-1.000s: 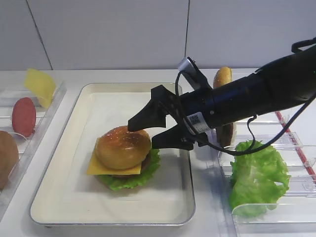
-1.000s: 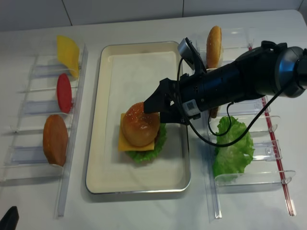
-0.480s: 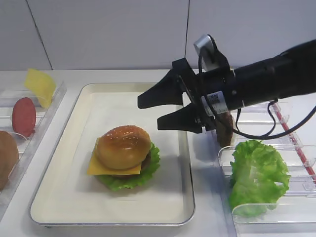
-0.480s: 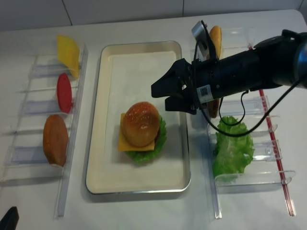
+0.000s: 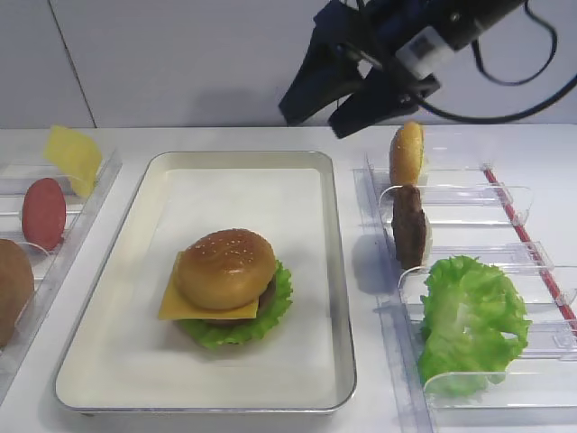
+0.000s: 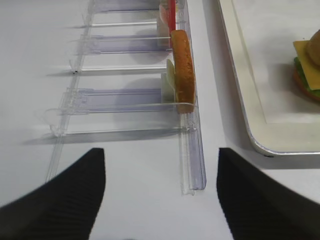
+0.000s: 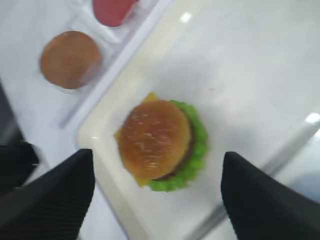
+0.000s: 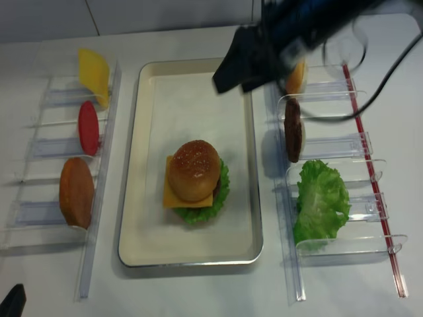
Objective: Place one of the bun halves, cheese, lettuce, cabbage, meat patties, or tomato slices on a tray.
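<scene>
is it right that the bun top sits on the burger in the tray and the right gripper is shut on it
Not quite. The bun top does sit on the burger in the tray, but the right gripper is open and lifted clear above the tray, holding nothing. The exterior high view shows this.

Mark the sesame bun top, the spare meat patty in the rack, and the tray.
bun top (image 5: 225,267), exterior high view, dome's centre.
meat patty (image 5: 410,225), exterior high view, facing edge.
tray (image 8: 192,105), realsense high view, bare liner.
</scene>
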You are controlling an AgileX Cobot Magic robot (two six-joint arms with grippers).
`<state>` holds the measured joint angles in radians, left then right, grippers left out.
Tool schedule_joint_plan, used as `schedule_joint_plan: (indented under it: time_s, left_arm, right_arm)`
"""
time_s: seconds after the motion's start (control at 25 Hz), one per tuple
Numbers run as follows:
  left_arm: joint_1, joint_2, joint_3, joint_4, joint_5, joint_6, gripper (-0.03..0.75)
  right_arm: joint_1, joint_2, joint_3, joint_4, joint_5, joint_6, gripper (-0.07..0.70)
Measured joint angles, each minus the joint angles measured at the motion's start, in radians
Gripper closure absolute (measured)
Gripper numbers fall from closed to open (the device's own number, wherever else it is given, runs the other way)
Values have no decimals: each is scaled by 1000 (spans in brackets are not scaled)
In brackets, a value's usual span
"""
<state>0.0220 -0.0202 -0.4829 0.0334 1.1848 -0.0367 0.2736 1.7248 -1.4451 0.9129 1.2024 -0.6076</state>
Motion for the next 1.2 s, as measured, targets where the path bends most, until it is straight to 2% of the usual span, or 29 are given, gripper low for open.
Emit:
schedule_joint_plan:
  time_s: [0.2, 0.28, 0.44, 0.56, 0.76, 1.2]
  left_arm:
    - [0, 0, 0, 0, 0, 0, 244]
    - [0, 0, 0, 0, 0, 0, 244]
    - [0, 0, 0, 0, 0, 0, 244]
    - [0, 0, 0, 0, 0, 0, 244]
    - [0, 0, 0, 0, 0, 0, 244]
    - [0, 0, 0, 0, 0, 0, 244]
  right_arm:
    - [0, 0, -223, -462, 28, 202, 114]
    - [0, -2, -275, -640, 34, 285, 114]
    - [0, -30, -297, -849, 41, 411, 114]
    - [0, -76, -297, -889, 48, 445, 114]
    - [0, -211, -239, -819, 50, 451, 114]
    - [0, -636, 124, -771, 59, 449, 114]
